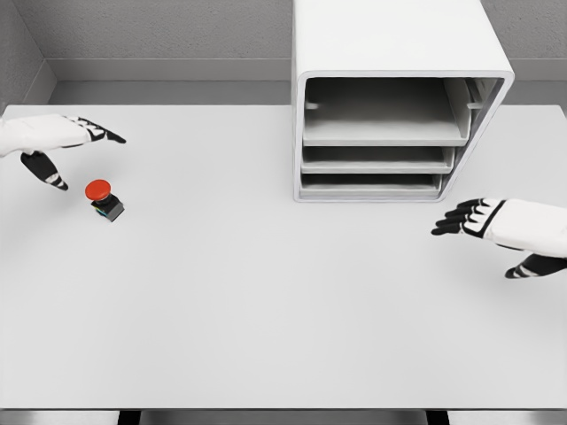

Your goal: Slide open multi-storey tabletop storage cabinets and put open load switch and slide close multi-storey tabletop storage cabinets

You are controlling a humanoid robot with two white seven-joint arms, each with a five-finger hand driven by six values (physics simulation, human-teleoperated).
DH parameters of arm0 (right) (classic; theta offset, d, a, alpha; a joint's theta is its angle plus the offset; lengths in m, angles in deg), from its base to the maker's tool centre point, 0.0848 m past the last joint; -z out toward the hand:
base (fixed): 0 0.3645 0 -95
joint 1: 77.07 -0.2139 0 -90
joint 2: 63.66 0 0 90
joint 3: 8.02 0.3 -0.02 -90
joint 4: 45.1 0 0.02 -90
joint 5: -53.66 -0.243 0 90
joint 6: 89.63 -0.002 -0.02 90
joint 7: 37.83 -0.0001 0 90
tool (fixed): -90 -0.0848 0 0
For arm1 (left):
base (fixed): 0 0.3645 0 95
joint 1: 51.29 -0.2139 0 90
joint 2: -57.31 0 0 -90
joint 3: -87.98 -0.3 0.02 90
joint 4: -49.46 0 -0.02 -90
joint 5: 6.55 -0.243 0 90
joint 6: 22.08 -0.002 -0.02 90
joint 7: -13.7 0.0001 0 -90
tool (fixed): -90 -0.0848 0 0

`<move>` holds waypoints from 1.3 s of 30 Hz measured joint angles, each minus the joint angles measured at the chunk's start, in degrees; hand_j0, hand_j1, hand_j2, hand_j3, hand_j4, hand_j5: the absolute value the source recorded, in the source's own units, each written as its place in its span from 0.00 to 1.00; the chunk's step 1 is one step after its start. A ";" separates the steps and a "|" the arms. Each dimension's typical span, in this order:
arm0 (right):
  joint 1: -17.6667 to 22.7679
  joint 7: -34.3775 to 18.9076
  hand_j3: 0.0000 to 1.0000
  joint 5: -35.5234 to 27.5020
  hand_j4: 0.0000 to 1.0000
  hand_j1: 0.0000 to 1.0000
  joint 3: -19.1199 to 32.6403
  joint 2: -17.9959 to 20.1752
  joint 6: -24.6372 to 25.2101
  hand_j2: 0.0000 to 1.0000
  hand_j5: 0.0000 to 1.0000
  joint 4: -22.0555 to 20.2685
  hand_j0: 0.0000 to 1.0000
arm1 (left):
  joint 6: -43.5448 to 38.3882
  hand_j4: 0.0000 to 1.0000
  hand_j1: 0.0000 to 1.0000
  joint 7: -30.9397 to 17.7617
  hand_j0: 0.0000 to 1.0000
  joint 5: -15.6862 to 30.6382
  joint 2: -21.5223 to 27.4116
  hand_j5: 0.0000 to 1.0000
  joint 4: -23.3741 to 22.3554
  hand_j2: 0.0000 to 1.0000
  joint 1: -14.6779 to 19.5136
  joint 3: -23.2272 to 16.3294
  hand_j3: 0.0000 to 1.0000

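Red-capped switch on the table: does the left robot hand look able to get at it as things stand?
Probably yes. The left robot hand hovers open just up-left of the switch, with only bare table between them. The cabinet stands well off to the right.

Simulated lab: bare white table (pixel 266 310), grey walls (pixel 159 31)

Single head view, looking steeply down from above the near table (pixel 266 310) edge, facing the cabinet (pixel 394 97) at the back, taking in the whole tabletop
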 measured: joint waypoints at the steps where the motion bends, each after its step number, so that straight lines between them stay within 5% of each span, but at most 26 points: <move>1: -0.09 0.00 1.00 0.03 1.00 1.00 -0.13 -0.10 0.00 1.00 1.00 -0.02 1.00 | 0.00 1.00 1.00 -0.01 1.00 -0.01 0.01 1.00 -0.03 1.00 0.00 -0.12 1.00; 13: -17.05 0.01 1.00 0.15 1.00 1.00 -7.39 -5.02 0.05 1.00 1.00 0.16 1.00 | -0.01 1.00 1.00 -0.05 1.00 -0.59 -0.59 1.00 0.28 1.00 -0.44 -3.44 1.00; 21: -19.60 0.00 1.00 0.20 1.00 1.00 -9.75 -6.79 0.15 1.00 1.00 0.49 1.00 | -0.02 1.00 1.00 -0.02 1.00 -2.86 -1.82 1.00 0.21 1.00 -0.61 -3.91 1.00; 31: -24.70 0.00 1.00 2.86 1.00 1.00 -14.74 -10.33 7.00 1.00 1.00 1.81 1.00 | -1.13 1.00 1.00 -0.11 1.00 -2.18 -3.48 1.00 0.06 1.00 -0.70 -4.10 1.00; 39: -30.50 0.01 1.00 3.83 1.00 1.00 -19.33 -13.28 7.93 1.00 1.00 6.60 1.00 | -1.76 1.00 1.00 0.31 1.00 -1.26 -3.16 1.00 0.27 1.00 -0.70 -4.69 1.00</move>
